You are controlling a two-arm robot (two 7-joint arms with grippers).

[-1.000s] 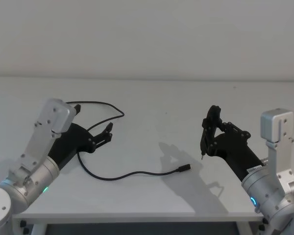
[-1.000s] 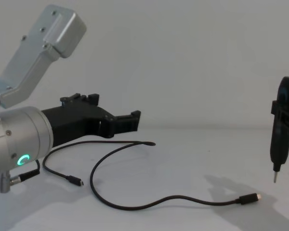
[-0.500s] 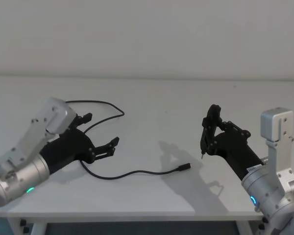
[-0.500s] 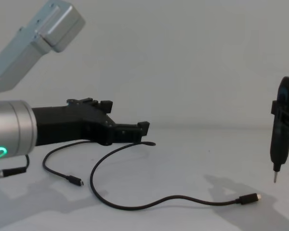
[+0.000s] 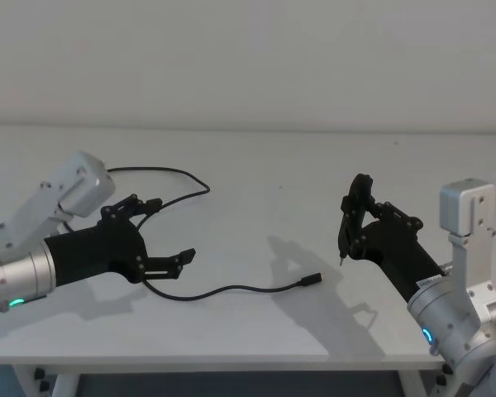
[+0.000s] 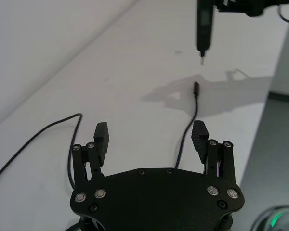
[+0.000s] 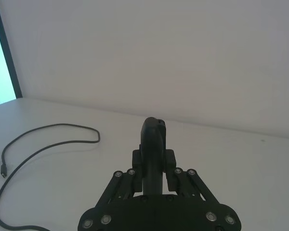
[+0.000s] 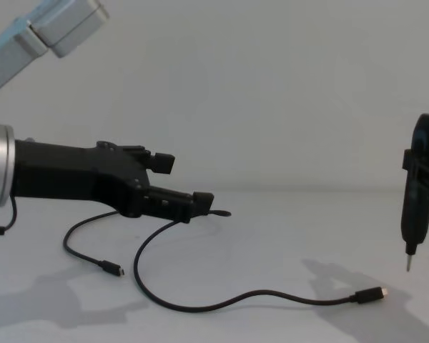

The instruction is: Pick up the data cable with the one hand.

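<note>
Left claw [image 5: 172,229]: fingers spread wide apart, gripping nothing; it reaches in from the robot's left, low over the worktop [image 5: 273,165].
Left claw, from its own wrist [image 6: 151,128]: the cable runs up between the two open fingers.
Data cable [image 5: 231,289]: lies loose on the worktop, curving from a plug near the right arm, back under the left claw, then looping off toward the far side.
Cable against claw: in the chest view the lower finger of the left claw [image 8: 184,182] sits just above a bend of the data cable [image 8: 257,293]; whether it touches is hard to tell.
Near plug [image 8: 372,293]: flat on the worktop, a little left of the tool tip and apart from it.
Right claw [image 5: 355,217]: raised at the robot's right, seemingly clamped on a slim black tool [image 8: 413,207] that points its thin metal tip down above the worktop.
</note>
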